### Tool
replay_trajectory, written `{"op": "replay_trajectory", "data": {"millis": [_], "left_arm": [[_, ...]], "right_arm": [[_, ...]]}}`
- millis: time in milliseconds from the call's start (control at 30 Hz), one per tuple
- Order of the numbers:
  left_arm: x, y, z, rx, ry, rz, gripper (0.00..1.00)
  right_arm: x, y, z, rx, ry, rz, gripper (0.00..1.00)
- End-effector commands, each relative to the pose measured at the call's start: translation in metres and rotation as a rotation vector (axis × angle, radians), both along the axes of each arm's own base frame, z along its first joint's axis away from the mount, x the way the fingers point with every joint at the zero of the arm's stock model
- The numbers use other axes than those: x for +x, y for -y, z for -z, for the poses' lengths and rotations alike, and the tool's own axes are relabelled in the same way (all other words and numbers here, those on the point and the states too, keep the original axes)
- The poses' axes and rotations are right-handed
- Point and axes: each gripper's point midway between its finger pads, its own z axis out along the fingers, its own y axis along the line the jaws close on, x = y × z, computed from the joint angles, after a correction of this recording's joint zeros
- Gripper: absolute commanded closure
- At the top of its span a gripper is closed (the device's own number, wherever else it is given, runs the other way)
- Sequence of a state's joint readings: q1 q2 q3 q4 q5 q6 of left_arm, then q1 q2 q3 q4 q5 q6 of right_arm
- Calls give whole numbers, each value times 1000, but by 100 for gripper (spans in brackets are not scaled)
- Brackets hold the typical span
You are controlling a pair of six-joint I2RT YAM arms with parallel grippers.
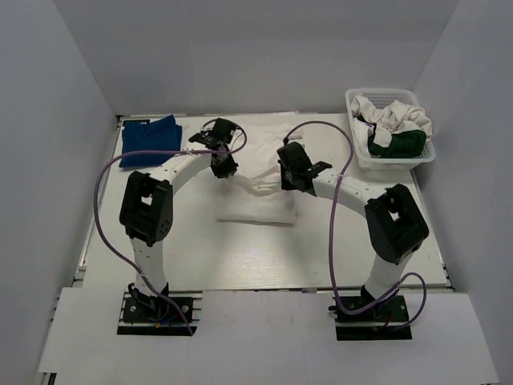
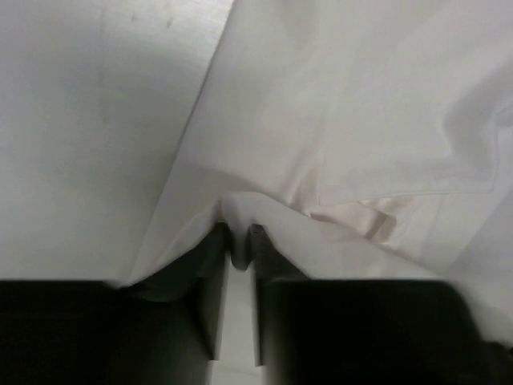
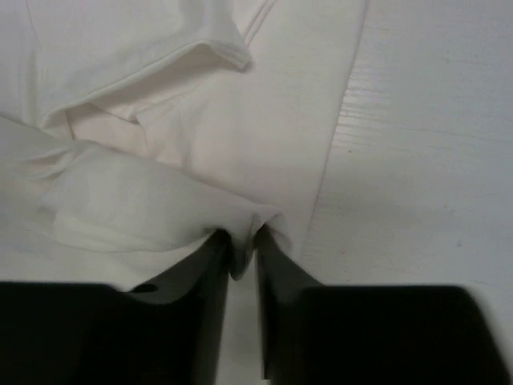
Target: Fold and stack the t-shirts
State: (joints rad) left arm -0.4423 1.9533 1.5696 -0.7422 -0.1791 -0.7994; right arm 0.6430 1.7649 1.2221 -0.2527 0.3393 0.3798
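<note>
Cloth fills both wrist views. The white tee (image 1: 256, 210) sits mid-table, its near part folded into a fairly flat rectangle and its middle rumpled up between the two arms. It's soft matte cotton with a stitched hem showing.

The left claw (image 2: 238, 241) is pinched tight on a little ridge of the white tee, with the fabric bunched and peaking right between the dark fingers. The right claw (image 3: 243, 250) has the same deal going: jaws nearly together, with a fold of the tee squeezed in the slot, close to the cloth's right edge. Beyond that edge is bare table (image 1: 240, 257), pale with a faint grain.

The blue tee (image 1: 150, 138) lies flat-ish at the far left corner, right beside the left arm. Over at the far right is the basket (image 1: 394, 165), white plastic lattice with sloped sides. It holds a dark green tee (image 1: 398, 144) wadded at the front and a white heap (image 1: 394, 114) on top toward the back. That's probably more tees, but it's too crumpled to say how many.
</note>
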Motion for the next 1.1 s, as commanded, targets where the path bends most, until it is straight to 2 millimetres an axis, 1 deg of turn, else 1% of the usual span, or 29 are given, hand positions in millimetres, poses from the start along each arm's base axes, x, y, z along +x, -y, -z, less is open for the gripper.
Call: {"op": "replay_trajectory", "data": {"millis": [0,33,67,100,133,167,200,233,267,300,333,367,400,433,467,500,533,567,600,633,667,700,767,867,900,933,967,1033,1067], "left_arm": [[36,4,-13,-22,71,52,36],[52,5,-25,-29,102,50,29],[57,-2,-13,-10,61,54,22],[74,-2,-34,-19,109,39,19],[79,-6,-41,-14,113,39,16],[76,-11,-48,7,103,30,13],[80,-20,-53,26,115,5,5],[76,-24,-67,27,138,-2,2],[73,-25,-74,19,161,-3,0],[53,-32,-52,37,112,-1,0],[43,-34,-51,27,114,5,0],[31,-38,-73,-12,160,8,0],[10,-42,-48,-11,114,18,0],[-2,-44,-44,-23,108,26,0],[-15,-43,-39,-43,90,42,0],[-36,-48,-28,-50,73,49,0],[-47,-43,-22,-61,61,70,0],[-60,-35,-15,-97,39,105,0],[-77,-37,4,-105,-6,116,0],[-79,-34,6,-125,1,126,0],[-85,-30,11,-150,-18,143,0],[-95,-33,26,-138,-58,140,0],[-102,-32,40,-149,-104,137,0],[-104,-30,49,-156,-120,141,0],[-108,-32,56,-149,-143,139,3],[-108,-32,58,-150,-139,140,5],[-112,-33,65,-145,-153,138,10],[-114,-32,67,-156,-156,144,16],[-118,-33,73,-151,-175,142,20]], "right_arm": [[33,-9,-18,56,74,2,64],[56,-12,-38,78,128,29,43],[67,-6,-33,63,124,48,33],[75,-4,-39,57,135,66,28],[80,2,-33,34,116,84,22],[93,-2,-60,63,155,87,19],[94,-2,-65,69,159,75,16],[87,-7,-83,107,179,37,10],[81,-14,-79,129,186,-10,10],[65,-14,-62,119,156,-51,10],[56,-17,-73,158,169,-78,10],[36,-25,-68,219,129,-148,10],[20,-19,-56,224,90,-153,10],[9,-18,-49,244,53,-140,10],[-3,-18,-50,270,28,-153,10],[-27,-6,-25,255,-42,-142,10],[-38,-10,-22,323,-86,-128,10],[-57,-6,-16,346,-121,-140,10],[-71,-2,-1,351,-158,-134,10],[-77,-3,1,386,-176,-107,10],[-87,2,12,389,-203,-95,10],[-93,2,16,418,-221,-83,10],[-100,5,26,428,-261,-41,10],[-105,3,36,435,-300,-27,10],[-105,3,37,437,-306,-25,10],[-107,5,43,435,-312,-20,10],[-106,3,43,443,-309,-14,10],[-108,6,52,439,-324,-2,15],[-102,1,47,458,-299,-14,18]]}}
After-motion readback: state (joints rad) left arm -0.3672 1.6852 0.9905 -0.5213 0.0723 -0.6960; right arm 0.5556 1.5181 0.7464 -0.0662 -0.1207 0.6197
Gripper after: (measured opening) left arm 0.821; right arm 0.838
